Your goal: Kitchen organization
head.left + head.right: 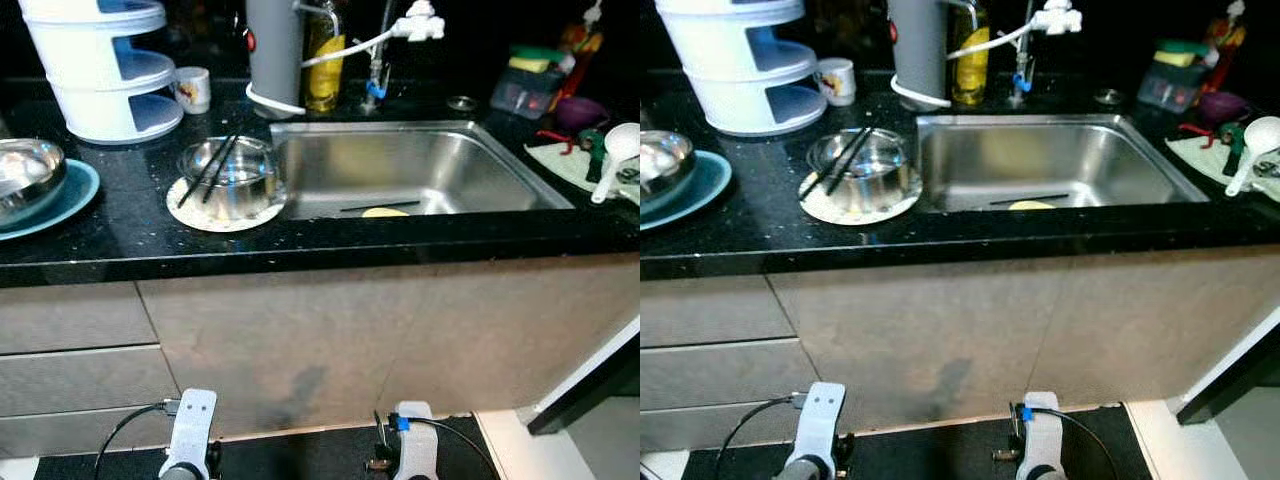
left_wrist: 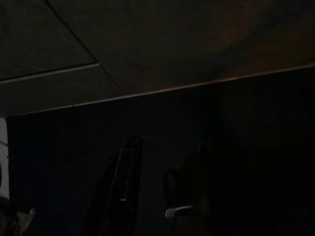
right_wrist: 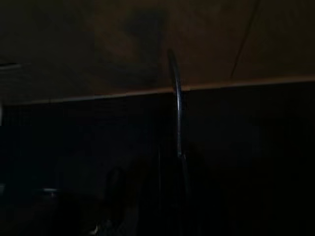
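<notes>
A steel bowl [image 1: 228,172] with black chopsticks [image 1: 212,166] across it stands on a white plate [image 1: 225,218], on the black counter [image 1: 130,235] just left of the steel sink [image 1: 500,185]. Inside the sink lie a dark stick [image 1: 378,206] and something yellow [image 1: 384,212]. At the far left another steel bowl [image 1: 25,172] rests on a teal plate [image 1: 78,195]. My left arm [image 1: 190,432] and right arm [image 1: 414,442] hang idle low before the cabinet front. Both wrist views are very dark.
A white tiered rack [image 1: 100,65], a mug [image 1: 193,88], a grey cylinder [image 1: 273,50] and a yellow bottle [image 1: 323,60] stand at the back. The tap [image 1: 380,45] reaches over the sink. At right are a white ladle [image 1: 612,155] and a sponge box [image 1: 530,85]. Drawers [image 1: 70,350] sit lower left.
</notes>
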Robot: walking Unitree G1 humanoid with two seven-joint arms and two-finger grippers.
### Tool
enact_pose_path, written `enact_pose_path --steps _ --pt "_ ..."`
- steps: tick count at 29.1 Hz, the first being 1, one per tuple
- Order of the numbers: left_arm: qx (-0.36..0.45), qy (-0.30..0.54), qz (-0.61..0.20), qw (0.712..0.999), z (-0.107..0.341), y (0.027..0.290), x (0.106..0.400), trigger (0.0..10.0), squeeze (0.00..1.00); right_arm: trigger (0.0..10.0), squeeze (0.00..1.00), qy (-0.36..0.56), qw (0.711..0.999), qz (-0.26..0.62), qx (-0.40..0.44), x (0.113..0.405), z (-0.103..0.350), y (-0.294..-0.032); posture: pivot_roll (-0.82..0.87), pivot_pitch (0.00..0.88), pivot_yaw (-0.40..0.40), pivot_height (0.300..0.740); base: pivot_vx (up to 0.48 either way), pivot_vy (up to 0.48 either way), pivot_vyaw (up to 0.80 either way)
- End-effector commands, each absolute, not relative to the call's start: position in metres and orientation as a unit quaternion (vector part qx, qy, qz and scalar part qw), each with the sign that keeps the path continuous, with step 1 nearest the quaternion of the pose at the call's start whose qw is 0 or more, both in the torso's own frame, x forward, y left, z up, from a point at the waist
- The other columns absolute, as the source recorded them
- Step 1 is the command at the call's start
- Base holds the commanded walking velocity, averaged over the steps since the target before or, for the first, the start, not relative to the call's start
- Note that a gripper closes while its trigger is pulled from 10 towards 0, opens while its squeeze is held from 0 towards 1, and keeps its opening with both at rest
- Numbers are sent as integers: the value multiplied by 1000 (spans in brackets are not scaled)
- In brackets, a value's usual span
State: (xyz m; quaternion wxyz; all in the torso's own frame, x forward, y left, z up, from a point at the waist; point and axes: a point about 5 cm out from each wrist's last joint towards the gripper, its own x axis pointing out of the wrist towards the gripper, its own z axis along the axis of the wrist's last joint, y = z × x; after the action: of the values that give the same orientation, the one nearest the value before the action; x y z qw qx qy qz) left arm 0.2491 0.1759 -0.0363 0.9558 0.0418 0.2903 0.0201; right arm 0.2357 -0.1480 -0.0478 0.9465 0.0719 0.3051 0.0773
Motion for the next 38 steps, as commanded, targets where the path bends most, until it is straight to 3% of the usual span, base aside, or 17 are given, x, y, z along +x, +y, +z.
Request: enact_pose_path --steps 1,19,25,33,38 --pt "47 303 14 952 -41 174 244 10000 0 10000 0 339 935 72 75 221 -59 -150 -34 138 -32 740 0 -364 0" --pt "49 305 10 951 -41 173 244 10000 0 10000 0 340 934 73 79 220 -60 -149 -39 146 -30 740 0 -361 0" --pt "36 287 22 957 -36 173 250 10000 55 10000 0 339 935 73 78 220 -59 -150 -41 147 -31 740 0 80 0" --pt "43 273 7 961 -33 170 253 10000 43 10000 0 338 935 74 79 221 -59 -149 -40 148 -33 740 0 480 0" --pt "59 261 -1 963 -31 171 253 10000 20 10000 0 335 936 74 82 222 -58 -147 -41 150 -26 740 0 0 0"
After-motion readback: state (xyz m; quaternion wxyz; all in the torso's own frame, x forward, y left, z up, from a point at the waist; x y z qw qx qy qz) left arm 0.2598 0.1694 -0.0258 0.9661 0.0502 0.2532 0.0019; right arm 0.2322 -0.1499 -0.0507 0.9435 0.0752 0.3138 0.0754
